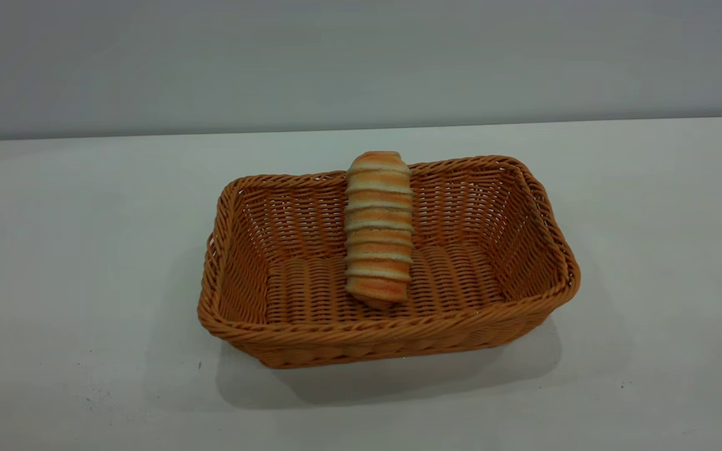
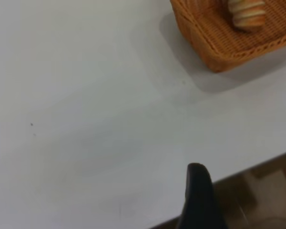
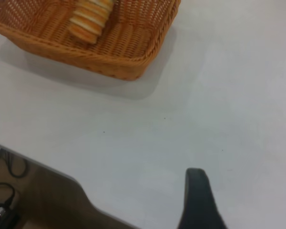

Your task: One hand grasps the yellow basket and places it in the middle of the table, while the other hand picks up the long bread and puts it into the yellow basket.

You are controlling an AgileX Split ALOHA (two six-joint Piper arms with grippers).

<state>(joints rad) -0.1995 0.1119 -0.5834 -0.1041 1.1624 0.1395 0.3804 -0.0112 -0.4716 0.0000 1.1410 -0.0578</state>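
The table (image 1: 73,263) is a wide, flat white surface with a matte finish; a few tiny dark specks show on it near the front left in the exterior view and again in both wrist views. Behind its far edge runs a plain grey wall (image 1: 361,56) with no markings. The yellow basket (image 1: 527,188) sits near the middle of the table, long side toward the camera and turned slightly, casting a soft shadow on the tabletop in front of it and to its right. The long bread (image 1: 378,228) lies inside the basket, its near end on the ribbed bottom and its far end propped up against the back wall, so it rises just above the braided rim. Neither arm appears in the exterior view. In the left wrist view a single black fingertip of the left gripper (image 2: 199,198) shows over the table's edge, well apart from the basket (image 2: 214,47) and the bread (image 2: 248,13); whether the gripper is apart or together cannot be told. In the right wrist view one black fingertip of the right gripper (image 3: 199,200) hangs over bare tabletop, likewise well apart from the basket (image 3: 133,52); its state cannot be told either. Beyond the table edge there, brown floor (image 3: 33,195) with dark cables (image 3: 7,186) is visible.
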